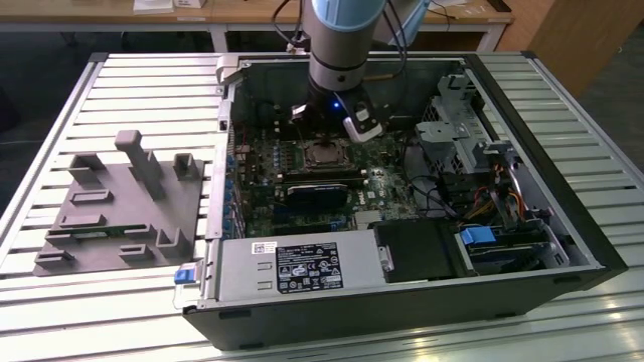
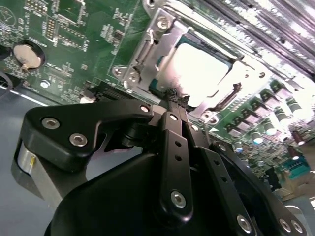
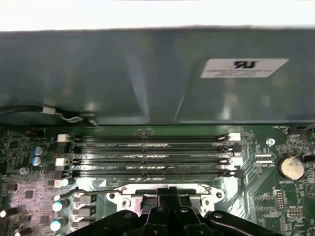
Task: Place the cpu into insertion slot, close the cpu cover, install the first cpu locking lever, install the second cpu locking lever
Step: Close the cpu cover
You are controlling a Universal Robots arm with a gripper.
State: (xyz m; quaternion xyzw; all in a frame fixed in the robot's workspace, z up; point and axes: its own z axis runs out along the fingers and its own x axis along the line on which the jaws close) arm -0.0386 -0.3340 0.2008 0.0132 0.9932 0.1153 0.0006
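Where fingers (image 2: 173,132) meet, cpu (image 2: 197,73) lies just beyond.

Arm (image 1: 337,45) vert.; gripper (image 2: 175,100) seemingly closed, pointing down

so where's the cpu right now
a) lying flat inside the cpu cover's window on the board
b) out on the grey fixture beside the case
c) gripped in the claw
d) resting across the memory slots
a: in the second wrist view the cpu lies flat on the green board, framed by the cpu cover, with the claw at the cover's edge and no chip in it.
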